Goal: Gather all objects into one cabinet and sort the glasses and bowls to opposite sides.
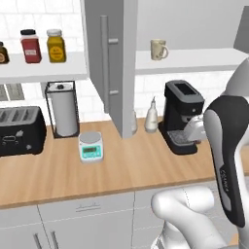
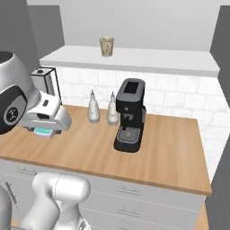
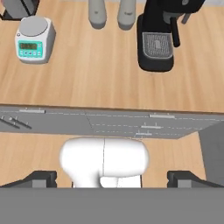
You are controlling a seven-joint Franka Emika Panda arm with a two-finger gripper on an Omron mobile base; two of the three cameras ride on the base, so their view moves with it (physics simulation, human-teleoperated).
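Observation:
A beige mottled mug (image 1: 159, 49) (image 2: 106, 46), one of the glasses, stands upright on the long white shelf (image 1: 194, 61) (image 2: 157, 63) of the open wall cabinet. The cabinet's grey slab door (image 1: 104, 58) with its bar handle is swung out toward me. The bowls are out of view. My gripper (image 3: 112, 179) hangs open over the counter's front edge, well below the mug, and holds nothing. Its dark fingertips (image 3: 41, 178) stand far apart in the hand view.
On the wooden counter (image 1: 136, 165) stand a black coffee machine (image 1: 181, 116) (image 2: 130, 114) (image 3: 156, 41), white bottles (image 2: 94, 108), a small scale (image 1: 91, 146) (image 3: 35, 39), a paper towel holder (image 1: 63, 112) and a toaster (image 1: 19, 130). Red and yellow jars (image 1: 30, 46) sit on the left shelf.

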